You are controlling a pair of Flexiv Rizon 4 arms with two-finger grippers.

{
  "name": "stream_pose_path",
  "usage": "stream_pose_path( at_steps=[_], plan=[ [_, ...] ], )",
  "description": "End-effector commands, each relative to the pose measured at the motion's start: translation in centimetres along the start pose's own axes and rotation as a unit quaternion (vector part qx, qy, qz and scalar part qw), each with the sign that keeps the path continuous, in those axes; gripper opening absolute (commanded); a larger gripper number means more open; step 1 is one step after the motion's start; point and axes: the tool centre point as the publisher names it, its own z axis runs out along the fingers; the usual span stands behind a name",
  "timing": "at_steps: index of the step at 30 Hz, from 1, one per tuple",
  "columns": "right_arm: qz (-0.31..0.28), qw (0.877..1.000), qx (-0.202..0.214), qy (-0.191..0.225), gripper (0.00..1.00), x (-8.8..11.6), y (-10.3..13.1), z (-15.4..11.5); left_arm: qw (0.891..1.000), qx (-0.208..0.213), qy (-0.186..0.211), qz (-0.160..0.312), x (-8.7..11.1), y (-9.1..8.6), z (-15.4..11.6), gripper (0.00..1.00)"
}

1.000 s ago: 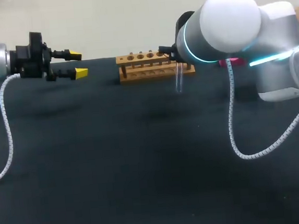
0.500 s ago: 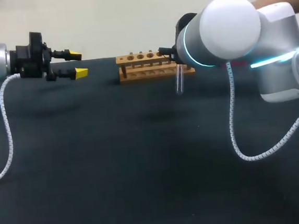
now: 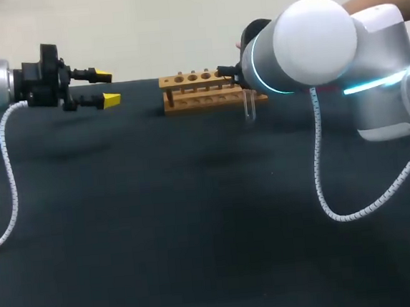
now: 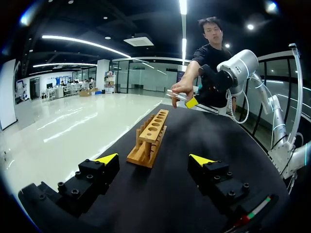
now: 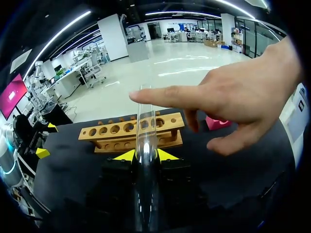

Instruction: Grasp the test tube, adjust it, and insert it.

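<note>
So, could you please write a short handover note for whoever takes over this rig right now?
Left gripper: open, empty, hovering over the table's far left side.
Right gripper: shut on the test tube, held strongly tilted by the wooden rack's right end.
A person's hand reaches in, one fingertip at the tube's top end.
Done: the grasp.
Left: align the tube over a hole and insert it; the rack's visible holes look empty.

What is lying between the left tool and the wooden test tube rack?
Nothing stands there: only bare black table separates the left tool from the wooden test tube rack. The head view shows this, and the left wrist view too.
</note>
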Motion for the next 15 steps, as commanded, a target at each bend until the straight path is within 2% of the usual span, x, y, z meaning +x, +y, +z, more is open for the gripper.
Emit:
stream_pose_path(
  at_steps=[1,10,15],
  plan=[
    [0.001,1.000,-0.002,-0.005,0.00,0.2,-0.1,-0.1,1.000,-0.001,-0.002,0.001,0.1,0.0,0.0,1.00],
    [0.001,1.000,-0.002,-0.005,0.00,0.2,-0.1,-0.1,1.000,-0.001,-0.002,0.001,0.1,0.0,0.0,1.00],
    [-0.015,1.000,0.011,-0.008,0.00,0.5,0.7,1.3,1.000,-0.001,-0.002,0.001,0.1,0.0,0.0,1.00]
  ],
)
